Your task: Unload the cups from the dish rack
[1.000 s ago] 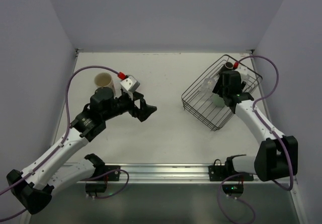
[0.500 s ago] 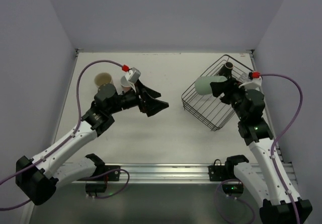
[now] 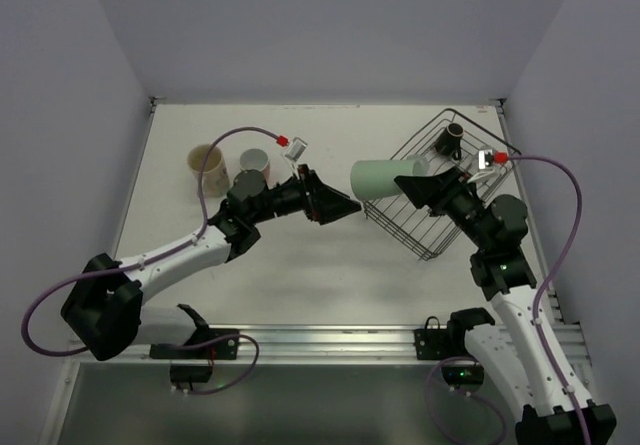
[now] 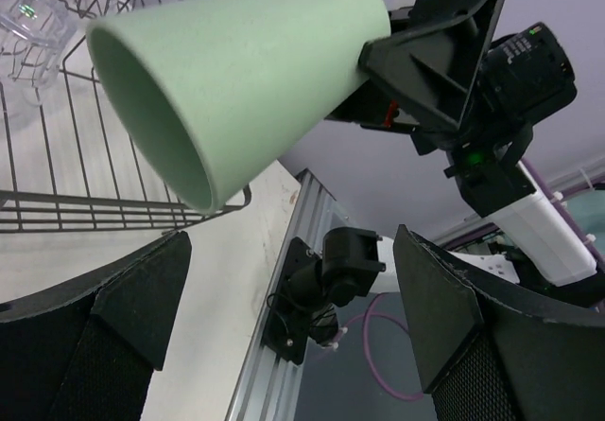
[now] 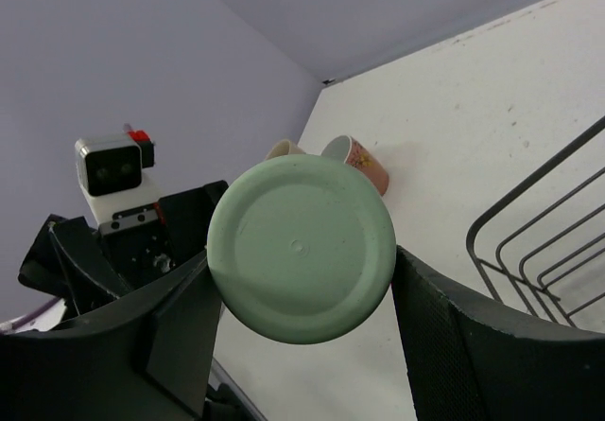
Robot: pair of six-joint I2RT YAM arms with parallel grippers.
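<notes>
Tumbler [image 3: 380, 178], clamped in right gripper [image 3: 412, 187], now hangs beyond dish rack [image 3: 430, 237] near gaping left gripper [image 3: 348, 208]; three cups [image 3: 452, 137] racked, two tabled.

No writing, number, brand or sign can be read in any of the views.
</notes>
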